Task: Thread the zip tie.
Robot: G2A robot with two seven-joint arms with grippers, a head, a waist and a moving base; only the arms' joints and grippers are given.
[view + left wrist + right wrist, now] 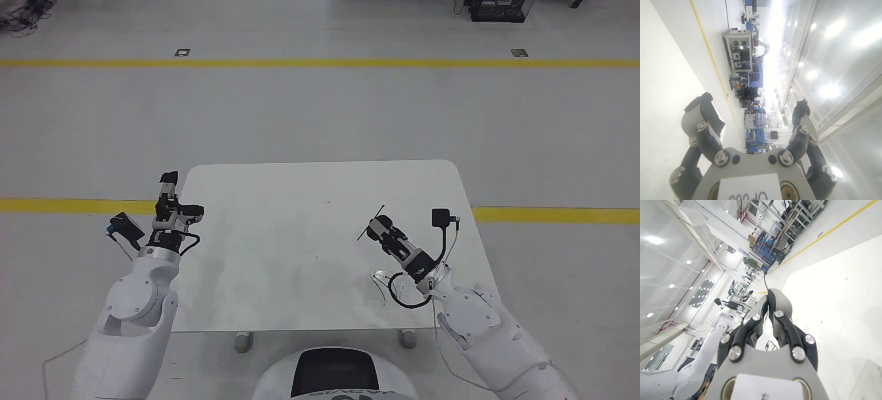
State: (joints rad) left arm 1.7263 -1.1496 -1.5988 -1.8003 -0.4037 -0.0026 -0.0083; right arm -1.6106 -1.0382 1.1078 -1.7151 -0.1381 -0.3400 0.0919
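1. The right jaws are pressed together, pinching a black zip tie (765,283) near its middle between the fingertips (773,298)
2. The rest of the zip tie sticks out on both sides of the jaws as a thin, slightly curved strip, held in the air above the right part of the white counter (300,260)
3. The left jaws are spread wide, fingertips (705,98) well apart
4. They sit at the counter's left edge, well apart from the zip tie
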